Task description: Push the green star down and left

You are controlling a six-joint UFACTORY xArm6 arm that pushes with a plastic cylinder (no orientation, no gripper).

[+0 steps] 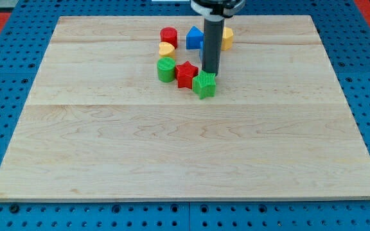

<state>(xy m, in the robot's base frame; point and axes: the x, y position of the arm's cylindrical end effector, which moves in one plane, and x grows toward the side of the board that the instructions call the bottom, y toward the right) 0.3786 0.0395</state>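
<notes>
The green star (205,85) lies on the wooden board (185,147), above the middle of the view. My tip (211,74) stands right at the star's upper right edge, touching or nearly touching it. A red star (186,74) sits against the green star's upper left side. A green cylinder (166,69) stands to the left of the red star.
Further up are a red cylinder (168,36), a yellow heart-shaped block (166,49), a blue block (194,38) and a yellow block (227,38), partly hidden behind the rod. A blue pegboard (5,77) surrounds the board.
</notes>
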